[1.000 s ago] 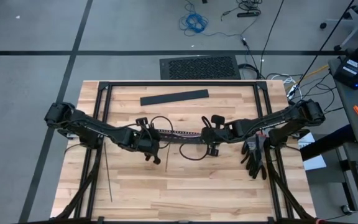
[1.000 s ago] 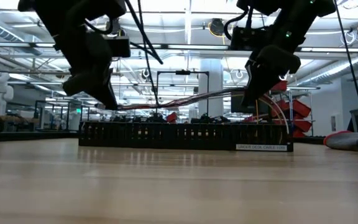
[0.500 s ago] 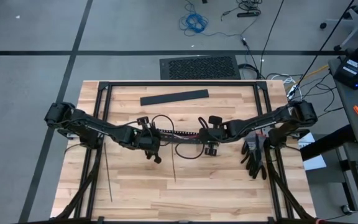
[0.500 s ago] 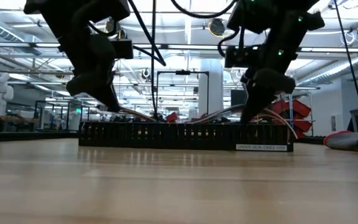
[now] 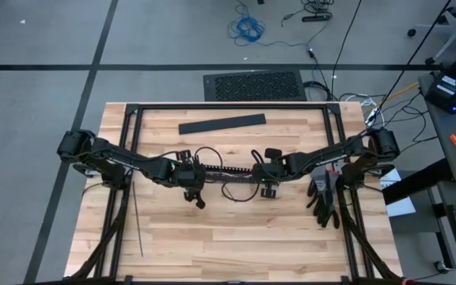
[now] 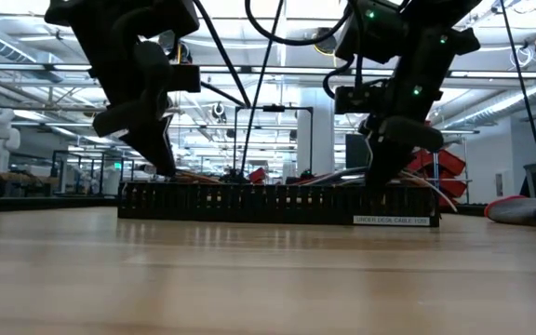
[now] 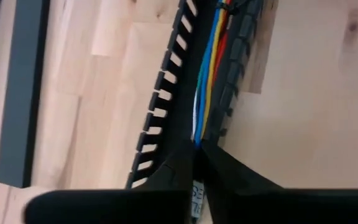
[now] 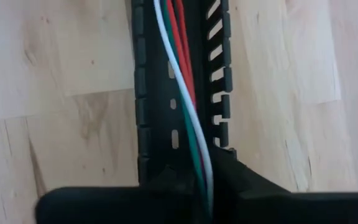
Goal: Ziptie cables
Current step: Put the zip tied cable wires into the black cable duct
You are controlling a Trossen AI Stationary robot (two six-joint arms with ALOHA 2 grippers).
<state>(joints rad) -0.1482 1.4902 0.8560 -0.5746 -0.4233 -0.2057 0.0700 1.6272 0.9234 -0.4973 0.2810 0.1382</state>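
You get bright, even overhead light on the table; ceiling lamps glare in the low view, arms silhouetted, near tabletop blurred; wrist views soft.

I've got a light wooden table here, butcher-block planks with a black frame round the edges. Lying on it: a long black slotted duct across the middle, a flat black bar nearer the far edge, thin zipties on the left, and black gloves on the right.
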